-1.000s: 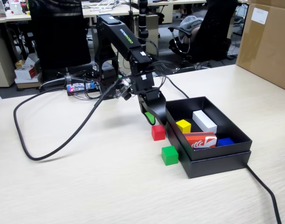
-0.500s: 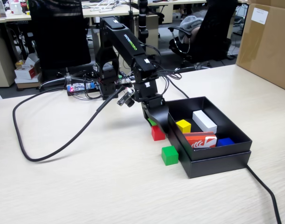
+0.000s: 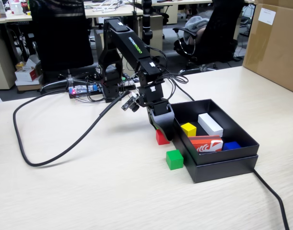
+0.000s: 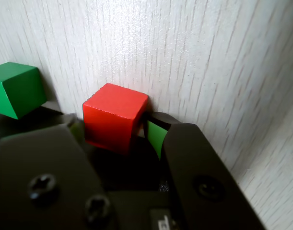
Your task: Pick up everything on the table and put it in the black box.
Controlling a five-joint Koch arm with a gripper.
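Gripper [image 3: 161,134] is down at tabletop [image 3: 88,191] level, just outside the black box's [image 3: 223,160] left wall in fixed view. Wrist view: jaws apart w/ the red cube [image 4: 113,116] sitting between them, cube on the table; whether the pads actually touch its sides can't be told, so not a confirmed grip. A green pad [image 4: 156,136] shows on the inside of the right-hand jaw in wrist view, just beside the cube. Red cube [image 3: 160,138] partly hidden by gripper in fixed view. Green cube [image 3: 174,159] rests on tabletop near the box's front-left corner, apart from the red one; also at left edge of wrist view [image 4: 16,88]. Yellow cube [image 3: 188,129] is inside the box near its left wall, w/ long white block [image 3: 210,124], orange-red printed block [image 3: 206,143] and a blue piece [image 3: 231,145]. Thick black cable [image 3: 55,153] loops across the tabletop's left part.
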